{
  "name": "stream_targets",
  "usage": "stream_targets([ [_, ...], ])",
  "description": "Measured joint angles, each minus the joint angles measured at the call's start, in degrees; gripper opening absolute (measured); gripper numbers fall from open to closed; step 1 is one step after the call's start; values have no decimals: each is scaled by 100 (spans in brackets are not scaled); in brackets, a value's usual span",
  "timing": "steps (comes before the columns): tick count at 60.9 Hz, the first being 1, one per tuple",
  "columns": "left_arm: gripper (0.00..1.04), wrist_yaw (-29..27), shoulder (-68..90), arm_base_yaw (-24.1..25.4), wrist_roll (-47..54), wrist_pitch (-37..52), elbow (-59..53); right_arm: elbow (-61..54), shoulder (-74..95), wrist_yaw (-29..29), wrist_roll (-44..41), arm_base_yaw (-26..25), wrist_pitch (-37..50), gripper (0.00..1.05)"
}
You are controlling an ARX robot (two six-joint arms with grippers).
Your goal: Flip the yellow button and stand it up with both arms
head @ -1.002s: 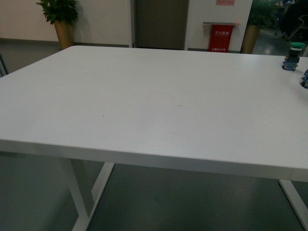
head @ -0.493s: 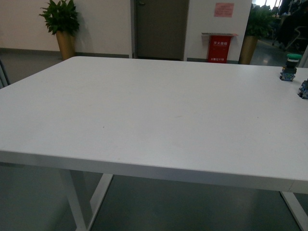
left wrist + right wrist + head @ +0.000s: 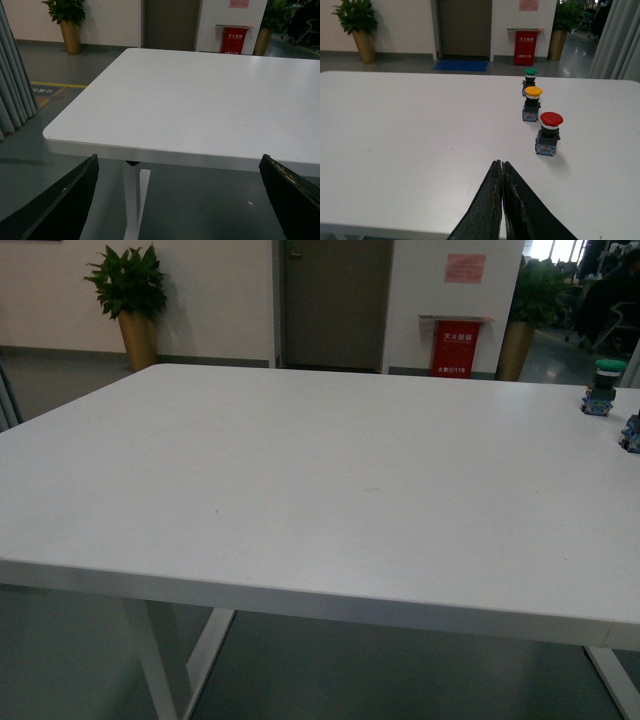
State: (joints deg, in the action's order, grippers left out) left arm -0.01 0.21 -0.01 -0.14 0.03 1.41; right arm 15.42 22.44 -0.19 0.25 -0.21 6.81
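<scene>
1. In the front view, the white table (image 3: 300, 480) filled most of the picture, with neither arm in sight. Near its far right edge a green-capped button (image 3: 603, 386) stood upright, and a second blue-bodied part (image 3: 632, 432) was cut off by the frame just nearer the camera; what it was could not be told. Against the back wall stood a potted plant (image 3: 130, 300), a grey door (image 3: 335, 302) and a red box (image 3: 456, 345).

2. In the left wrist view, the left gripper (image 3: 180, 200) showed only as two dark fingers (image 3: 55, 207) in the picture's lower corners, set wide apart with nothing between them. They hung off the near edge of the table (image 3: 200, 105), over the floor.

3. In the right wrist view, the right gripper (image 3: 501, 167) had its fingertips pressed together, holding nothing, above the table (image 3: 410, 130). Three buttons stood upright in a row beyond it: the red button (image 3: 549, 133) nearest, the yellow button (image 3: 532, 104) in the middle, cap up, and the green-capped button (image 3: 530, 81) farthest. All were well apart from the gripper.
</scene>
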Motion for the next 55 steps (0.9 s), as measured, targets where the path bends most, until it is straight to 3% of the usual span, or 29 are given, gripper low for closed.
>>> stream_targets([
  [43, 99, -2, 0, 0, 0, 0, 0, -1143, -1108, 15, -4, 0, 57, 3],
  [48, 99, -2, 0, 0, 0, 0, 0, -1172, -1600, 13, -4, 4, -549, 3],
  [55, 99, 0, -2, 0, 0, 0, 0, -1244, -1954, 13, -7, 4, -704, 3],
])
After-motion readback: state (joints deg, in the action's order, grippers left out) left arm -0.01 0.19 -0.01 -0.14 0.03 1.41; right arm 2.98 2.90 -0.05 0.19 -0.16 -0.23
